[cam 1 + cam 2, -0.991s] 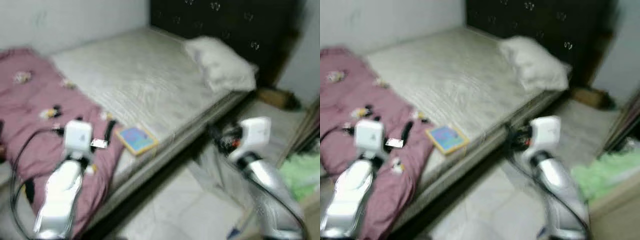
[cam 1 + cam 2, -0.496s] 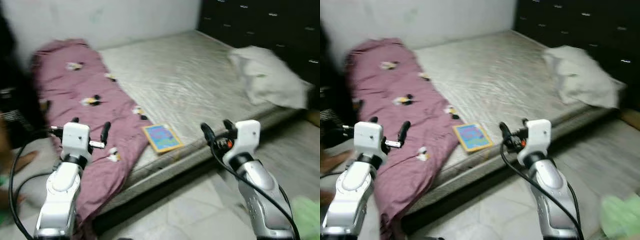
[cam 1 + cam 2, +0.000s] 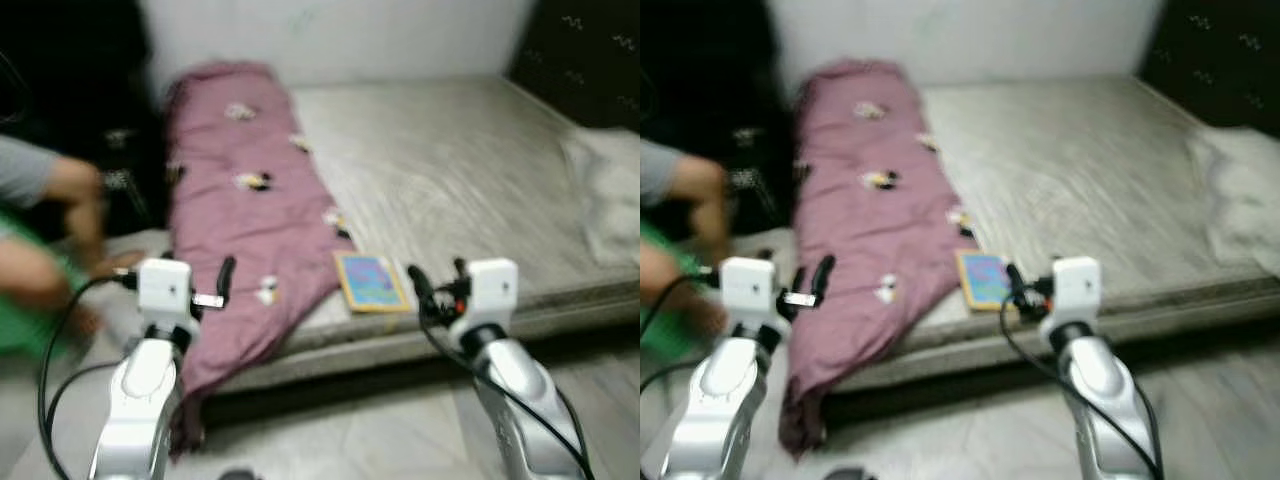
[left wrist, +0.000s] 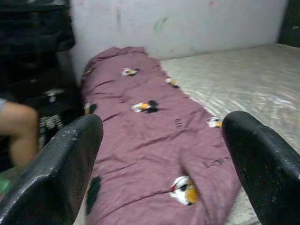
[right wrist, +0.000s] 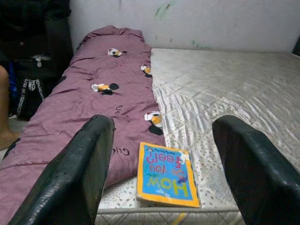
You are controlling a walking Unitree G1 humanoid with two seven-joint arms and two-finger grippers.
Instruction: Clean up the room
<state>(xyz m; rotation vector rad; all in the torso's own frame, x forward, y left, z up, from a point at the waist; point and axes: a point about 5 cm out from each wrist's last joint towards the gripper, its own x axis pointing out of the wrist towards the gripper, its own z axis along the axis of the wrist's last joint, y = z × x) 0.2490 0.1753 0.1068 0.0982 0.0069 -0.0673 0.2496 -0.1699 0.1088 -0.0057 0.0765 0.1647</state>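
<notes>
- Step in hand, as I judge it: the approach to the bed, with nothing picked up yet. The likeliest thing to tidy first is the children's book (image 5: 166, 176), which lies flat near the mattress (image 3: 470, 170) edge, straight ahead of the right gripper (image 3: 436, 282) and a little below its fingers.
- Right gripper: raised in front of the body and level with the mattress edge, fingers spread wide and holding nothing; in its wrist view the book sits between the two fingers, well short of them.
- Left gripper (image 3: 207, 285): also raised, fingers parted and empty, aimed at the maroon quilt (image 4: 150, 140) that runs along the bed ahead of it and hangs over the edge.
- Next move probably calls for stepping nearer, then lowering the right gripper to the book's near edge, since it lies flat.
- A person (image 3: 50, 230) sits off to the left gripper's outer side, apart from both arms.
</notes>
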